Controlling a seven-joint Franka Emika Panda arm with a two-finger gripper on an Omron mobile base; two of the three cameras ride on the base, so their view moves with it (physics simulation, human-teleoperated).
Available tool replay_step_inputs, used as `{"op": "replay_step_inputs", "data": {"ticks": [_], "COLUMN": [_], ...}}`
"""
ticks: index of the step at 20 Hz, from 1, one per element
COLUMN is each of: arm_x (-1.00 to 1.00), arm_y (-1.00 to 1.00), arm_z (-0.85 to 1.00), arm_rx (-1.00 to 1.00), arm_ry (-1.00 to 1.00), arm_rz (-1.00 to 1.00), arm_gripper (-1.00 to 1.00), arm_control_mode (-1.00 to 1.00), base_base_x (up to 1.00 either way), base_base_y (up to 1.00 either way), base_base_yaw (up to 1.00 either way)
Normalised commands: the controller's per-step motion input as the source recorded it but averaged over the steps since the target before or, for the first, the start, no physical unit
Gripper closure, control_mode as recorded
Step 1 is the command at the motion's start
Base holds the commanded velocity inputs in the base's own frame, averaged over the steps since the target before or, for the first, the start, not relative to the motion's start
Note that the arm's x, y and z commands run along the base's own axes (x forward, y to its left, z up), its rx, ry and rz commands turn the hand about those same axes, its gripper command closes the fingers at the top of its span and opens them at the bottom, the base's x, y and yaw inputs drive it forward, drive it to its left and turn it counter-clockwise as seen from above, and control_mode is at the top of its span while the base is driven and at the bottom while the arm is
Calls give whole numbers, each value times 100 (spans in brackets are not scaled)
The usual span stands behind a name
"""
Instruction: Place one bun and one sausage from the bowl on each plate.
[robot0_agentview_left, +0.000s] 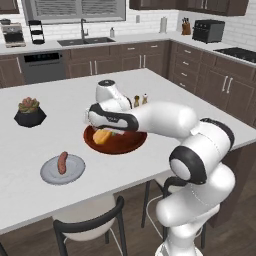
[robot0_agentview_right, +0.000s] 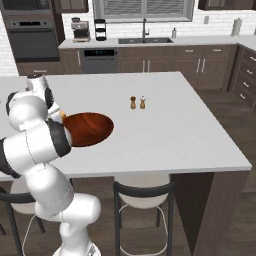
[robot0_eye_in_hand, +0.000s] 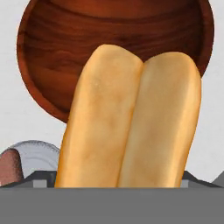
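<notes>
Item 1: bun (robot0_eye_in_hand: 131, 118), split-top, tan. In hand view it fills the frame centre, lying lengthwise between the tool's (robot0_agentview_left: 107, 134) two sides, jaws set wide round it, gripped. In left base view bun shows as a yellow-orange patch under the hand, over the bowl's 9 o'clock half.

Item 2: bowl (robot0_agentview_left: 127, 142), reddish-brown wood, wide, shallow. On worktop (robot0_agentview_left: 60, 107) near its centre; arm reaches across it. Right base view: bowl's inner surface bare where visible, arm hides its 9 o'clock edge.

Item 3: light grey plate (robot0_agentview_left: 75, 170), flat, round, at 8 o'clock from bowl, apart from it, nr worktop's front edge. One sausage (robot0_agentview_left: 62, 162) lies on it, roughly centred. Hand view: plate rim and sausage end at lower left corner.

Item 4: black plant pot (robot0_agentview_left: 30, 117) w/ succulent, 10 o'clock from bowl, well apart.

Item 5: salt & pepper shakers (robot0_agentview_right: 137, 102), pair, upright, side by side, at 1 o'clock from bowl.
</notes>
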Motion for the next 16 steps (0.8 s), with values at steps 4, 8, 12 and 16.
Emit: {"op": "replay_step_inputs", "data": {"ticks": [4,8,12,16], "arm_x": [-47,-43,18,59], "arm_y": [90,100,100,67], "arm_z": [-18,-66,-32,-28], "arm_rx": [14,4,-4,-6], "arm_ry": [15,8,5,5], "arm_rz": [55,48,20,0], "arm_gripper": [100,100,100,100], "arm_control_mode": [-100,-100,-100,-100], "base_base_x": [0,0,0,0], "base_base_y": [0,0,0,0], "base_base_yaw": [0,0,0,0]}}
